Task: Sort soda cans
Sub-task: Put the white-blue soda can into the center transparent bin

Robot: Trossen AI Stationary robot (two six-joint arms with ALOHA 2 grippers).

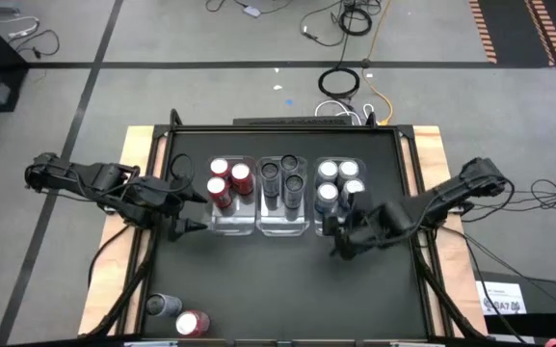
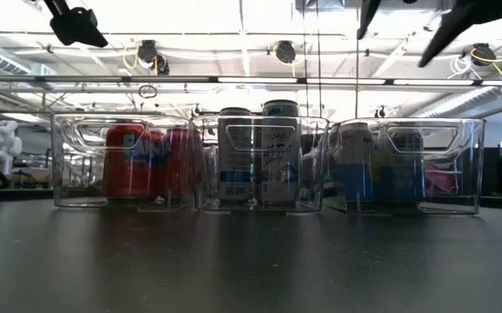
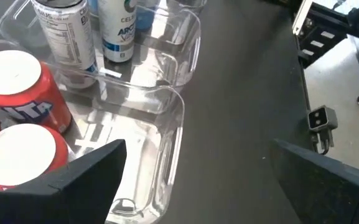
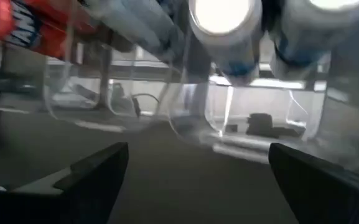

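Three clear bins stand side by side at mid-table. The left bin (image 1: 231, 222) holds three red cans (image 1: 227, 181), the middle bin (image 1: 282, 224) holds dark cans (image 1: 282, 179), and the right bin (image 2: 433, 165) holds several silver-blue cans (image 1: 339, 179). Two loose cans lie near the table's near left corner, one dark (image 1: 162, 305) and one red (image 1: 192, 323). My left gripper (image 1: 198, 212) is open beside the left bin's near left corner, above the table; the red cans (image 3: 14, 74) show in its wrist view. My right gripper (image 1: 338, 237) is open just nearer than the right bin, empty.
Bare black tabletop (image 1: 287, 289) lies between the bins and the near edge. Wooden side rails (image 1: 138, 145) flank the table. Cables (image 1: 350, 82) lie on the floor beyond the far edge. In the low view both arms hang above the bins' tops.
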